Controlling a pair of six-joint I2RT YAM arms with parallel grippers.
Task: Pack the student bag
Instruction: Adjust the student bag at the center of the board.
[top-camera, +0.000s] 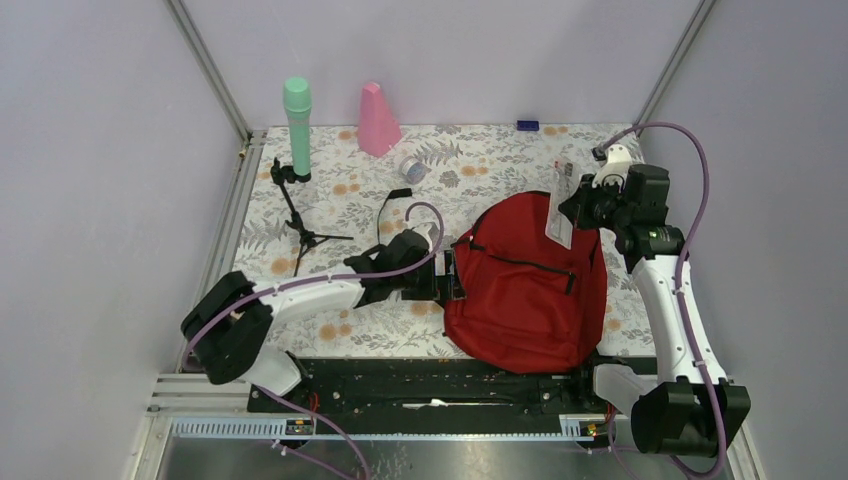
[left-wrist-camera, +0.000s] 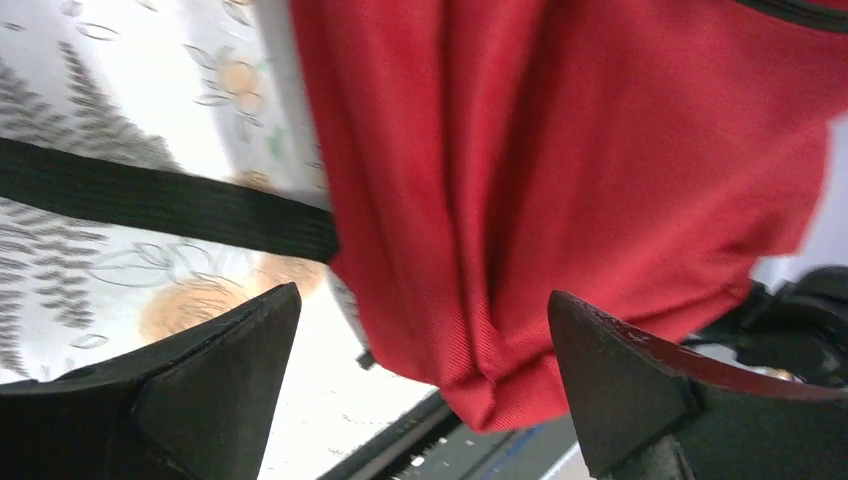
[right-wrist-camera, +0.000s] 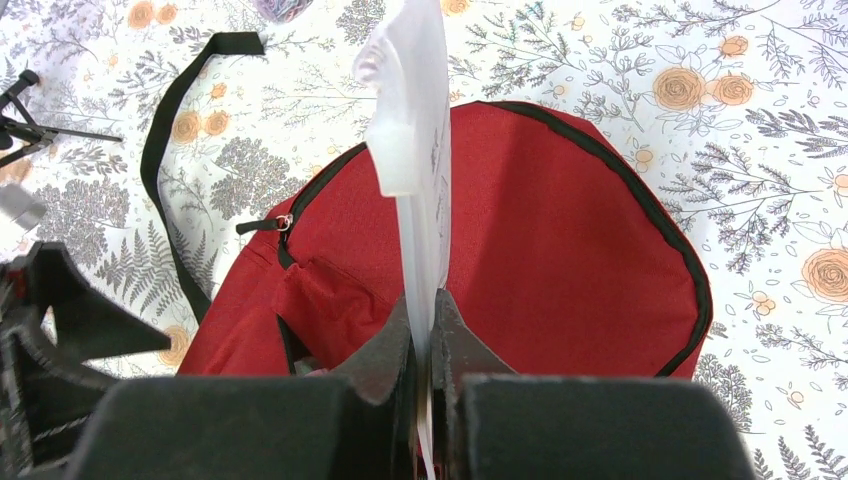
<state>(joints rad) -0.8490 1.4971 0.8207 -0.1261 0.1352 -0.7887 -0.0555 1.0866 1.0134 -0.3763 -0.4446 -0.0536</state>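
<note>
At the far left of the floral-covered table (top-camera: 340, 335), a tall mint-green cylinder (top-camera: 297, 122) is seen standing upright near the back wall. A small black tripod (top-camera: 300, 222) is set just in front of it. A pink cone (top-camera: 378, 120) is placed to the right of the cylinder, and a small pale roll (top-camera: 413, 168) is laid near the cone.

Further right, the left gripper (top-camera: 447, 277) is stretched low over the table, at the left edge of the student bag (top-camera: 530, 290). Its jaws are spread wide and nothing is clamped. Red fabric is shown in the gap between them in the wrist view, though contact cannot be told. A black strap (left-wrist-camera: 160, 200) is laid across the cloth beside that edge.

The student bag is laid flat on the right-centre of the table, close to the near edge. A small dark-blue object (top-camera: 528, 125) is seen by the back wall behind it. Above the bag's upper right part, the right gripper (top-camera: 585, 205) is closed tight on a thin white sheet (top-camera: 559, 208), which is held on edge over the red fabric.
</note>
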